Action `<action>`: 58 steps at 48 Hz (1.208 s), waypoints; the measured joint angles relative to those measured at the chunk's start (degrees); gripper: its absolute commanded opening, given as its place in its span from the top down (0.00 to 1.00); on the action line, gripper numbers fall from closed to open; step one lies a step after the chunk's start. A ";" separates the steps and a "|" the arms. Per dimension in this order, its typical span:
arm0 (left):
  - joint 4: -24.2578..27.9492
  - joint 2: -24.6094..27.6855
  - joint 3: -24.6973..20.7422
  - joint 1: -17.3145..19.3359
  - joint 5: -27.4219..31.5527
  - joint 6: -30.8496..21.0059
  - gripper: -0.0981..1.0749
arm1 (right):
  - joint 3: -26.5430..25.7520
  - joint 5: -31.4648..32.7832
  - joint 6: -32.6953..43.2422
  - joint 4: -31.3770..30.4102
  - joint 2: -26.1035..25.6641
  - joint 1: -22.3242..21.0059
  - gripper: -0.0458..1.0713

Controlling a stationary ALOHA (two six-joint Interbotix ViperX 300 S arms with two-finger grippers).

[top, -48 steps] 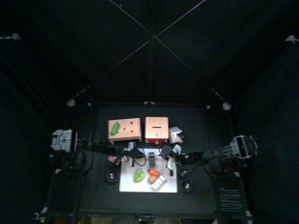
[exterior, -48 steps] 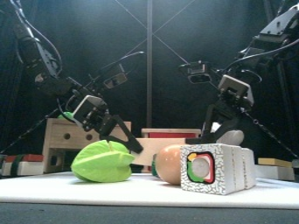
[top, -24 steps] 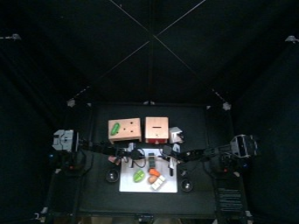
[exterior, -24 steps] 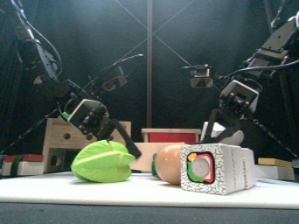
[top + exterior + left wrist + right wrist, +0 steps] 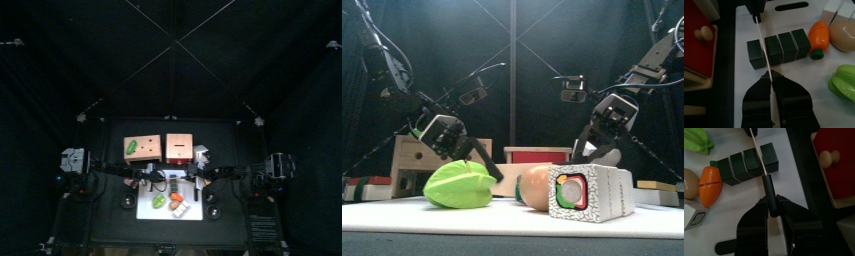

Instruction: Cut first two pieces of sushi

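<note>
Left wrist view: left gripper [image 5: 773, 82] jaws closed tight on a knife [image 5: 761, 42], thin blade running across the sushi roll [image 5: 781, 46] btwn end piece and the other three. Roll = 4 dark segments lying on white cutting board [image 5: 764, 70], end piece slightly apart from rest. Carrot [image 5: 819, 36] just beside roll's far end, green star fruit [image 5: 843, 83] and an egg-like pc [image 5: 844, 36] nearby. Right wrist view: right gripper [image 5: 771, 208] jaws clamped on black knife handle [image 5: 769, 190], blade over roll's end piece. Red wooden box [image 5: 841, 165] off board.
</note>
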 measured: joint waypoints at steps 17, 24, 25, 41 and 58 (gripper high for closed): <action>-0.79 1.67 -0.18 0.09 -0.26 0.00 0.62 | 0.00 0.00 0.00 1.41 3.34 0.00 0.61; -0.88 1.76 -0.18 0.09 -0.26 0.00 0.62 | -0.09 -0.09 0.00 1.76 3.78 0.26 0.61; -0.97 1.76 -0.18 0.09 -0.26 -0.09 0.62 | -0.18 -0.09 0.00 1.85 3.78 0.44 0.61; -1.41 1.93 0.00 0.00 -0.26 -0.09 0.62 | -1.49 3.69 0.00 3.52 3.60 4.48 0.61; -2.20 2.11 -0.09 -0.35 -0.26 -0.09 0.62 | -1.85 7.56 0.09 5.10 3.16 6.24 0.62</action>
